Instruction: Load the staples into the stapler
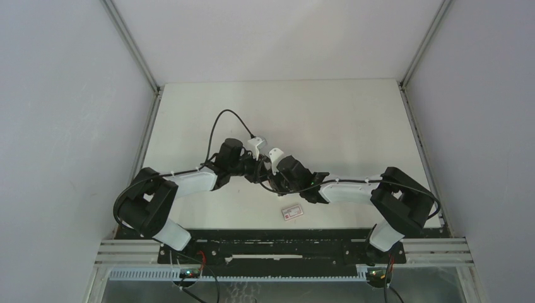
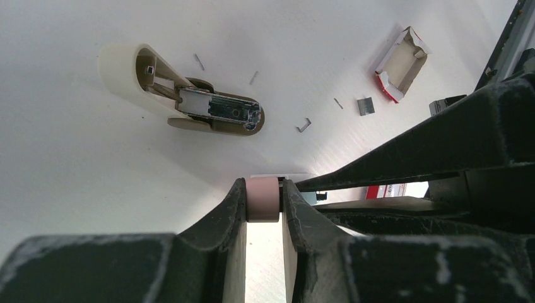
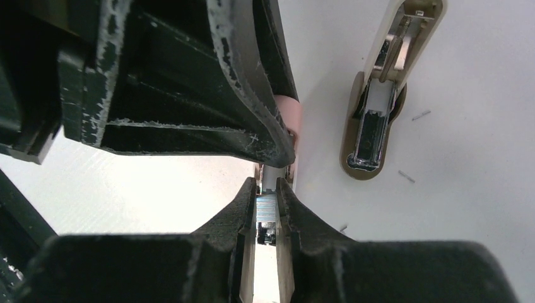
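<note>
Above white table (image 1: 353,126), slim pink stapler (image 2: 263,203) in clenched left pincer (image 2: 263,186), silvery-grey staples (image 3: 267,206) in clenched right pincer (image 3: 266,187).

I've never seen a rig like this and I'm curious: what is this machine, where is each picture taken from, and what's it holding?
These are two robot arms bolted at the near edge of a table. One picture looks down from above; the other two come from cameras on each wrist. The left gripper is shut on a small pink stapler. The right gripper pinches a silvery strip, apparently staples. On the table lie an opened beige stapler, loose staples and an opened box.
</note>
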